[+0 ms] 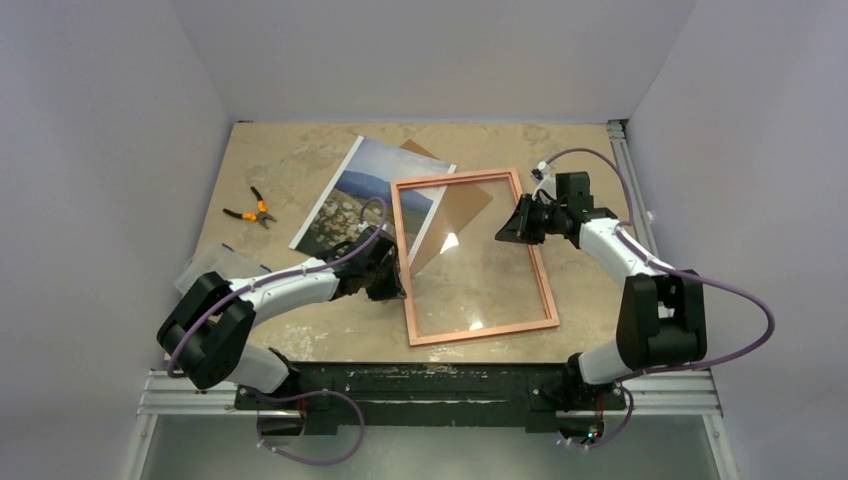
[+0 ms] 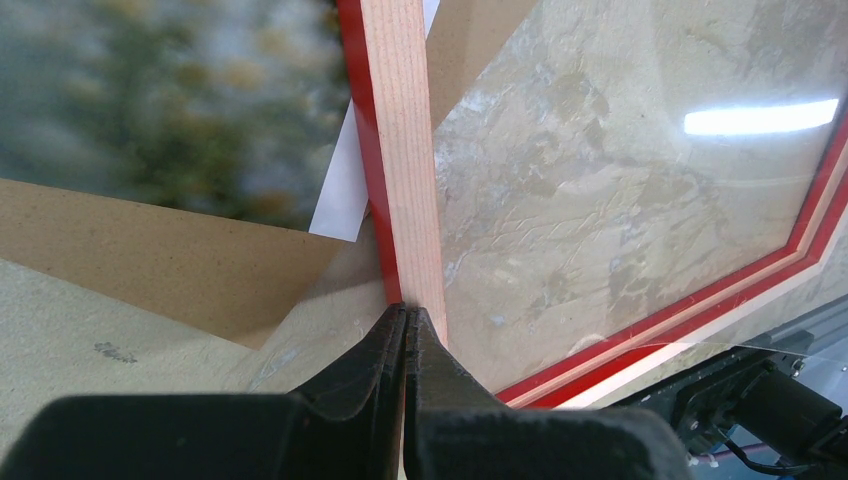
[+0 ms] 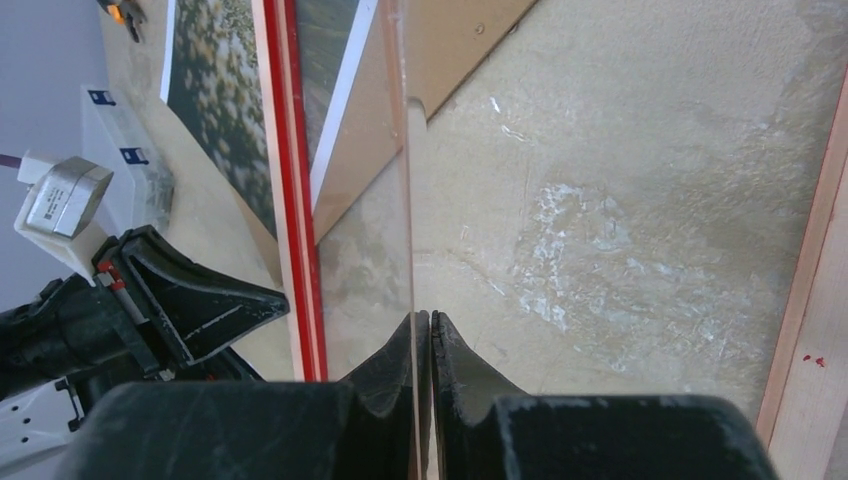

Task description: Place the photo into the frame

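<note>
Top view, far left of the counter [image 1: 275,160]: orange-handled pliers [image 1: 252,210] lie in the upper left; a clear plastic box [image 1: 208,270] sits below them, by the left arm's elbow. Next comes the left claw [image 2: 405,314], pinched narrow, fingertips together and touching the pale wood of the frame's left rail, low down; we cannot tell if it grips the rail. The photo [image 1: 360,195] lies face up in the upper centre-left, tilted, landscape side showing; its right part runs under the frame's upper left corner. A brown backing board [image 2: 170,260] lies under the photo; one corner pokes out above it and more shows through the frame's opening. The frame [image 1: 484,329] is at centre, pale back up, red along its edges in the wrist views, upper left corner over photo and board. The clear pane [image 2: 620,200] carries a bright glare. In the right wrist view we see the pane edge-on, running straight into the right claw [image 3: 423,320]; that claw is narrow, pinching the pane's thin edge; in the top view it sits right of centre, just inside the frame's right rail.
</note>
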Controlling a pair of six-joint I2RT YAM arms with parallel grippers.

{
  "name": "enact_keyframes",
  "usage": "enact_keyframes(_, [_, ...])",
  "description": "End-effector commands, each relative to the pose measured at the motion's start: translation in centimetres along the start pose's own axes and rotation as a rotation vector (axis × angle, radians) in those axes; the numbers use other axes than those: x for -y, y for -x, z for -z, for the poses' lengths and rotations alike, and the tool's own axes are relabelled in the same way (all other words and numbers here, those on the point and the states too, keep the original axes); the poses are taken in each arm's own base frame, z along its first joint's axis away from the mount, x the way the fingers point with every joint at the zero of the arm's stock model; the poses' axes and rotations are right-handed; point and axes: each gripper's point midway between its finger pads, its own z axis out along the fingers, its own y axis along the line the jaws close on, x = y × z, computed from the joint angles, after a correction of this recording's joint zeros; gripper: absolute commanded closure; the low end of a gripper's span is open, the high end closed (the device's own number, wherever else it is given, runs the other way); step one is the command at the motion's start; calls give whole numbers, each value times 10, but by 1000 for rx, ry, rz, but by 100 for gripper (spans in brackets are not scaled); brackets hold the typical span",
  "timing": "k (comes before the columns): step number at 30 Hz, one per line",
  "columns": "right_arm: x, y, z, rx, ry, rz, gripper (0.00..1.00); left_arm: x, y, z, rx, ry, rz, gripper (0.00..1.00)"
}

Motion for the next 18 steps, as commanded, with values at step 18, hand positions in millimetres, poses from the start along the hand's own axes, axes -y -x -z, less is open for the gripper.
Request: enact_keyframes(18, [15,-13,-14,-77,-47,23,77,-65,-34,-10,-110,254,-70,100])
